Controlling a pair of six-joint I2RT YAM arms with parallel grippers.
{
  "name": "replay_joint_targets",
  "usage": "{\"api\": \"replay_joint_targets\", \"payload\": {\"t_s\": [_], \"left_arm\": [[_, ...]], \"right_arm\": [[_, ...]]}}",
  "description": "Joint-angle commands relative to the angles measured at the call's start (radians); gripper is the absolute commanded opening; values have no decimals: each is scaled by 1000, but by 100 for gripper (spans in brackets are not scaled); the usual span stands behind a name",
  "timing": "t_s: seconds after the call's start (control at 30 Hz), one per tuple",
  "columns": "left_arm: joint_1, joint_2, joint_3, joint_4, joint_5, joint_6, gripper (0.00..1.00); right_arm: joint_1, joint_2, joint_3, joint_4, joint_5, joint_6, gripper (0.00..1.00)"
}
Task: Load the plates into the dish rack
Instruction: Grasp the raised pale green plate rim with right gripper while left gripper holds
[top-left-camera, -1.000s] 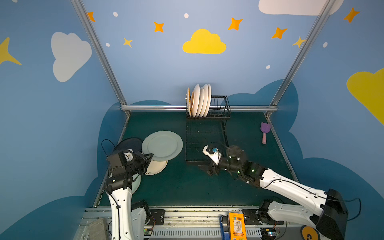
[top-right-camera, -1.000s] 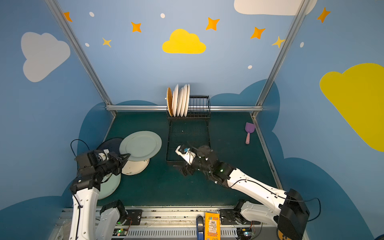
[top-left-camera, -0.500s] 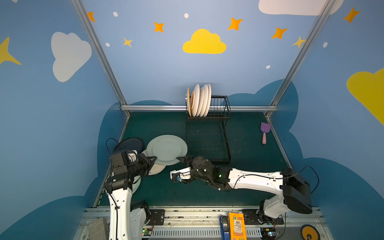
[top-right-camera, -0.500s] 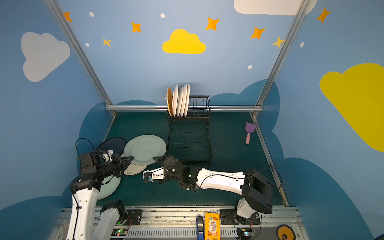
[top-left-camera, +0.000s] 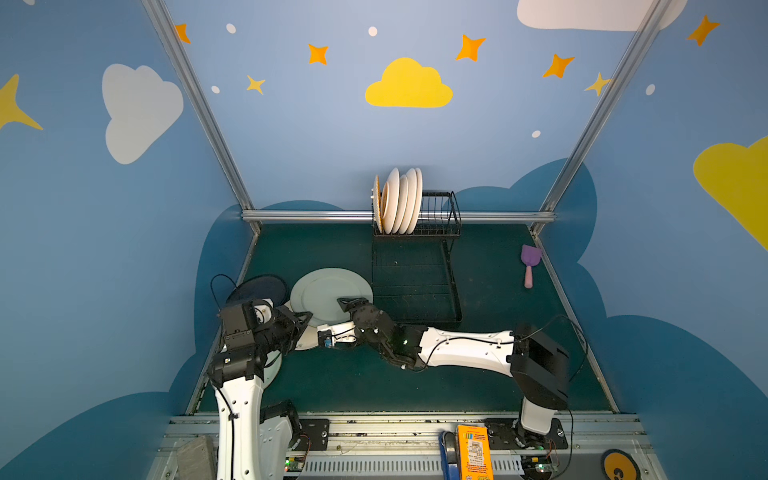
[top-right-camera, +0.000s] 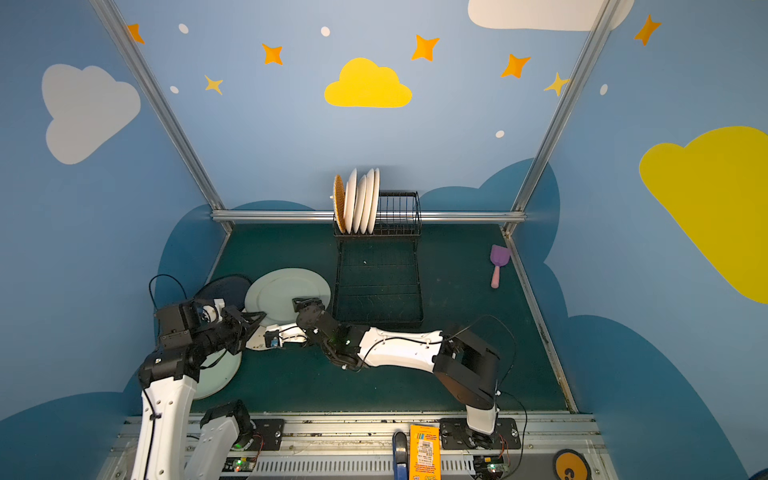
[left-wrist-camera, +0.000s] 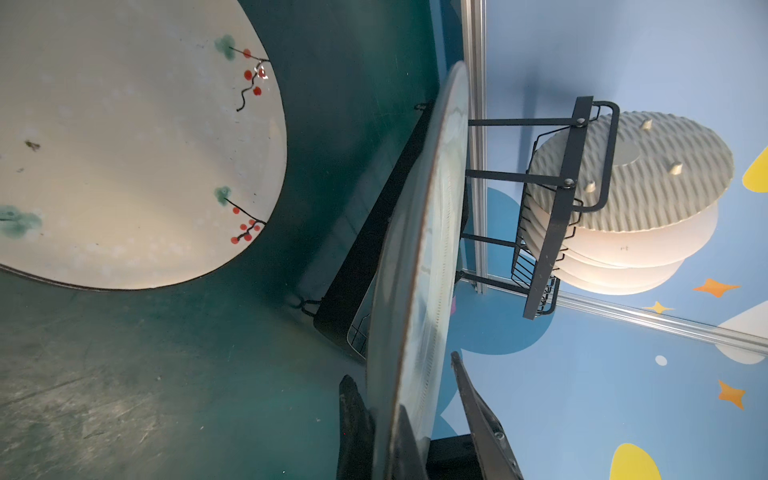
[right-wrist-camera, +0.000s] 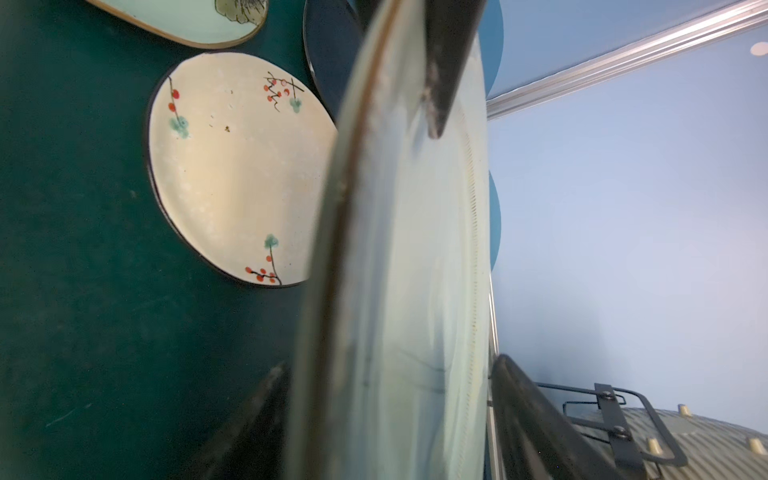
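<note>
While my left arm stands up from its base at the near left corner, white forearm nearly upright and wrist bent toward the middle, my left pincer (top-left-camera: 306, 318) is clamped tight on the near-left rim of the pale mint plate (top-left-camera: 326, 291), one finger above it and one below. Around that wrist three more plates lie flat on the green mat (top-left-camera: 332, 386): a navy plate (top-left-camera: 257, 286) behind it, a cream berry plate (left-wrist-camera: 124, 145) under the held one, and a mint plate (top-left-camera: 272, 370) half hidden by my forearm.

The pale mint plate hangs face up, clear of the mat, its far-right rim just beside the tray of the dish rack (top-left-camera: 415, 286).

At its near-right rim sits my right pincer (top-left-camera: 352, 301), reached across the middle. Its jaws straddle the rim, one on each face, but I cannot tell whether they press the plate yet; the right wrist view is blurred that close. Behind it my right forearm lies almost level across the mat, running back to a black elbow folded sharply down onto the base at the near right.

Further back, racked plates (top-left-camera: 399, 199) stand on edge at the left end of the raised basket. A purple scoop (top-left-camera: 530, 262) lies by the right wall.
</note>
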Motion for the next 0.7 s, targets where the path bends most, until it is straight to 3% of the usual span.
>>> {"api": "replay_joint_targets", "payload": {"t_s": [0.0, 0.23, 0.6, 0.67], "left_arm": [[-7, -15, 50, 69, 82, 6, 4], [-9, -11, 43, 75, 81, -19, 4], [-11, -3, 30, 92, 82, -28, 4], [-11, -1, 23, 100, 83, -31, 4]], "right_arm": [[-4, 43, 51, 32, 51, -22, 67], [-8, 77, 80, 67, 80, -37, 53], [1, 83, 94, 66, 71, -28, 5], [2, 86, 100, 56, 73, -28, 0]]}}
